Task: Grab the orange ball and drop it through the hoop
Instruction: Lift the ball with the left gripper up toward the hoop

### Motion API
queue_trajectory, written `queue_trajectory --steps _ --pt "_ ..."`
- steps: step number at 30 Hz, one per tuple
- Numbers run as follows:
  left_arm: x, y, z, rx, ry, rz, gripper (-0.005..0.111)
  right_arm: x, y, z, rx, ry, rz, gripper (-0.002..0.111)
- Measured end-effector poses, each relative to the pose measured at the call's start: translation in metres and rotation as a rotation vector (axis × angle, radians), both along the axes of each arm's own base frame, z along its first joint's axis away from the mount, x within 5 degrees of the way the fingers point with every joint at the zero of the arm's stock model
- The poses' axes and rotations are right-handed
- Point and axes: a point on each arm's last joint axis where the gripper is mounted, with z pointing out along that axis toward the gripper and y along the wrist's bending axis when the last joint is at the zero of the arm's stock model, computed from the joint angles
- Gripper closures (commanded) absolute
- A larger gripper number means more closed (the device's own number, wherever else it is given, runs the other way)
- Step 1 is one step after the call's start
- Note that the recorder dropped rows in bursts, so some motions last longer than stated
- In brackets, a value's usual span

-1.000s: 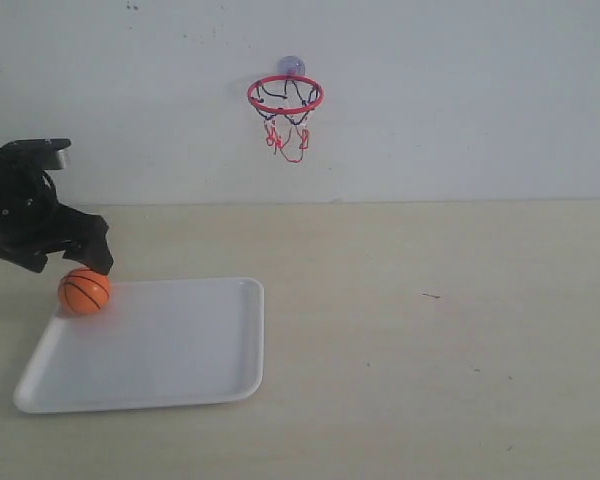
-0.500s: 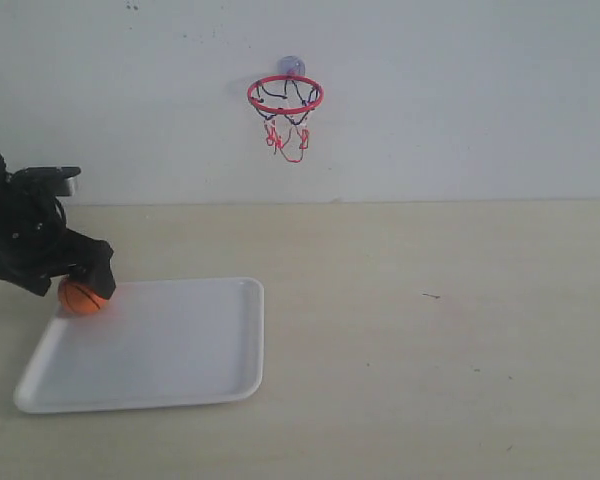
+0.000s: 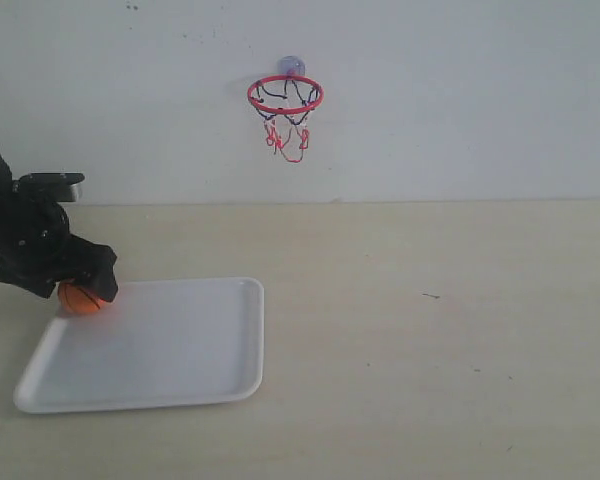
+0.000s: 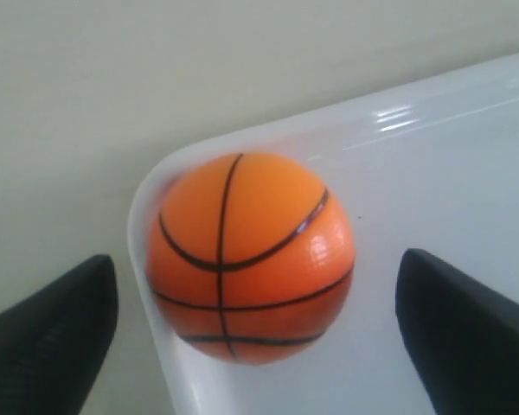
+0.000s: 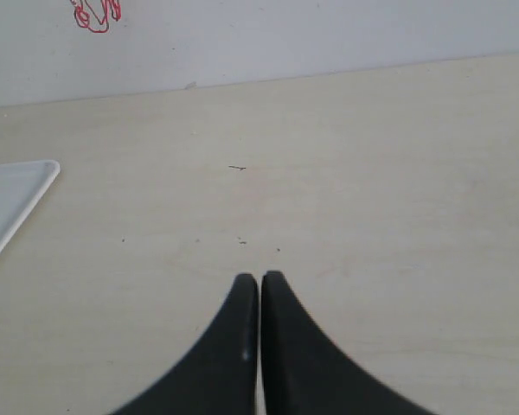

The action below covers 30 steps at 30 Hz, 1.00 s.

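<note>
The orange ball [image 3: 78, 298] [image 4: 249, 257] rests in the far left corner of the white tray [image 3: 170, 350] [image 4: 467, 173]. My left gripper [image 3: 80, 285] [image 4: 255, 324] is low over it and open, one finger on each side with gaps showing, and partly hides the ball in the exterior view. The hoop [image 3: 285, 96], red ring with a dangling net, hangs on the back wall by its suction cup. A scrap of the net [image 5: 95, 15] shows in the right wrist view. My right gripper [image 5: 259, 281] is shut and empty, out of sight in the exterior view.
The tray sits at the front left of a pale wooden table [image 3: 430, 330]; its corner [image 5: 17, 194] shows in the right wrist view. A white wall [image 3: 460, 100] stands behind the table.
My left gripper has come down over the ball, covering more of it. The ball has stayed put in the tray's corner.
</note>
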Motion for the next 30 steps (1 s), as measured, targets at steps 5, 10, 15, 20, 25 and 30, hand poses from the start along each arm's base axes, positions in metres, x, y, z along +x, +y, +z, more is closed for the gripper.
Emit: queue_trajectory --steps 5,10,15,20,25,30 --pt "0.003 0.0 -0.008 0.004 -0.008 0.006 0.055 0.0 0.0 0.0 0.0 0.0 0.0 0.108" --pt "0.004 0.001 -0.007 0.007 -0.027 0.007 0.102 0.0 0.0 0.0 0.0 0.0 0.0 0.108" --pt "0.007 -0.003 0.031 -0.021 -0.118 -0.028 0.103 0.0 0.0 0.0 0.0 0.0 0.0 0.108" --pt "0.022 -0.024 0.09 -0.218 -0.323 -0.08 0.103 0.0 0.0 0.0 0.0 0.0 0.0 0.108" --pt "0.031 -0.056 0.126 -0.273 -0.449 -0.163 0.103 0.0 0.0 0.0 0.0 0.0 0.0 0.108" --pt "0.041 -0.081 0.176 -0.275 -0.652 -0.212 0.103 0.0 0.0 0.0 0.0 0.0 0.0 0.108"
